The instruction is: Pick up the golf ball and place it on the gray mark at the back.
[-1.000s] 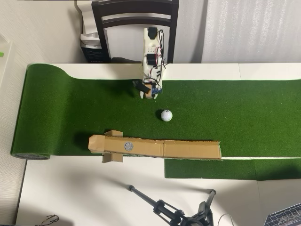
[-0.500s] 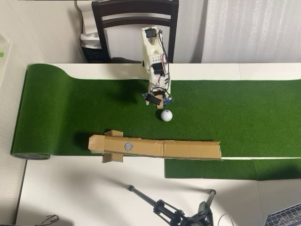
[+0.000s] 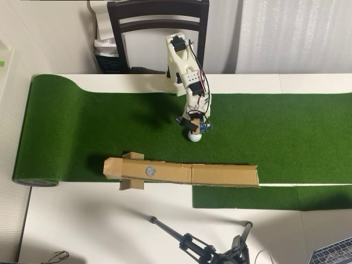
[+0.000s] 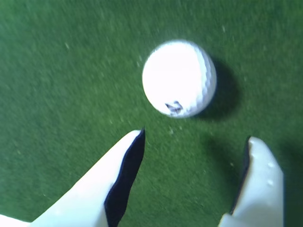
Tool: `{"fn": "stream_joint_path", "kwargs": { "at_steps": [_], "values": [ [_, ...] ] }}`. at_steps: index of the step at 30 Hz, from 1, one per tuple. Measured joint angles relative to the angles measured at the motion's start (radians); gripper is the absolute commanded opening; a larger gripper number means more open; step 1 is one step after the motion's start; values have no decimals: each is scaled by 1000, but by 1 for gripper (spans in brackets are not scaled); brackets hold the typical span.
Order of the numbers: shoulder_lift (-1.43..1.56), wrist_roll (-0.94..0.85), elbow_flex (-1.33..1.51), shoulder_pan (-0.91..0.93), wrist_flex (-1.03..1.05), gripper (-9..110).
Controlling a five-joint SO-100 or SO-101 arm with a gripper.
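From the overhead view, the golf ball (image 3: 194, 137) sits on the green turf (image 3: 286, 126), just off the tip of the gripper (image 3: 193, 130), which hangs right over it. The gray mark (image 3: 149, 171) lies well apart, on the cardboard channel (image 3: 220, 175) running along the near edge of the turf on the white worktop (image 3: 99, 220). The arm (image 3: 184, 71) reaches out from its base by the chair (image 3: 158, 27) and folds steeply down, so the gripper points almost straight at the turf. The worry I'd have from here is the ball rolling: a smooth sphere on short pile could scoot away if one finger touches it first.

In the wrist view the gripper (image 4: 194, 135) is spread wide and empty, with its two white fingertips (image 4: 130, 156) at the bottom of the picture and the ball (image 4: 179, 78) beyond them, not yet between them. The ball looks a little off towards the left finger rather than centred in the gap, so closing now would likely miss or nudge it forward. The picture is slightly blurred, so how high the tips are above the turf I cannot tell; dragging them into the pile is another risk.
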Motion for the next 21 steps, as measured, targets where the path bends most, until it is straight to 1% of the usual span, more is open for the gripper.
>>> {"fn": "stream_joint_path", "kwargs": {
  "at_steps": [9, 21],
  "values": [
    [-141, 3, -170, 25, 0, 35],
    [-308, 21, -219, 18, 0, 34]
  ]
}}
